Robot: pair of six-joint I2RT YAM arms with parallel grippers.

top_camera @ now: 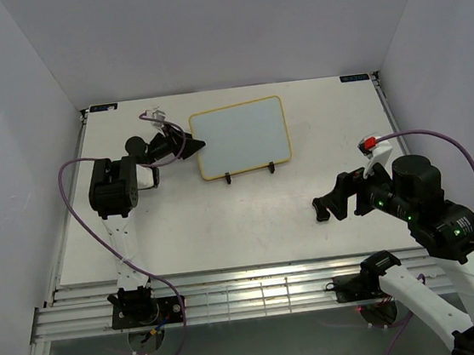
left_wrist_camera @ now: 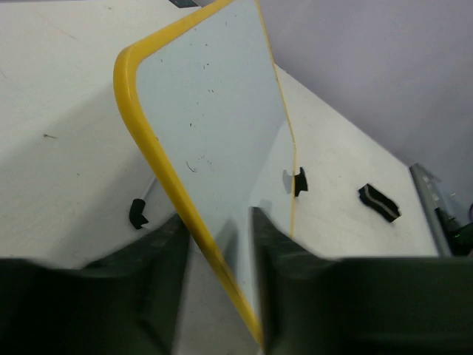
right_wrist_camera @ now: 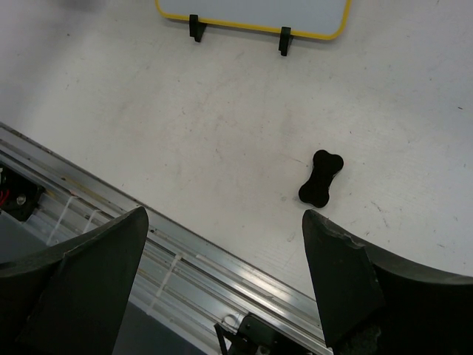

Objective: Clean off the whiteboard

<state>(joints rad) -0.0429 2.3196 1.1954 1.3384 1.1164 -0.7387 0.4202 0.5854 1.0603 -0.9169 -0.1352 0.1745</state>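
The whiteboard [top_camera: 241,136] stands tilted on small black feet at the back middle of the table. Its yellow frame surrounds a white face that is clean but for faint specks [left_wrist_camera: 214,126]. My left gripper [top_camera: 192,145] is at the board's left edge, with one finger behind the frame and one on the face [left_wrist_camera: 216,218], half open around it. My right gripper [top_camera: 330,205] hangs open and empty over the table's front right [right_wrist_camera: 224,214]. The black bone-shaped eraser [right_wrist_camera: 321,177] lies on the table just ahead of its right finger. The eraser also shows in the left wrist view [left_wrist_camera: 379,202].
An aluminium rail [top_camera: 233,293] runs along the near table edge, below the right gripper [right_wrist_camera: 185,274]. White walls close in the back and both sides. Purple cables loop off both arms. The board's lower edge and stand feet [right_wrist_camera: 284,41] show in the right wrist view.
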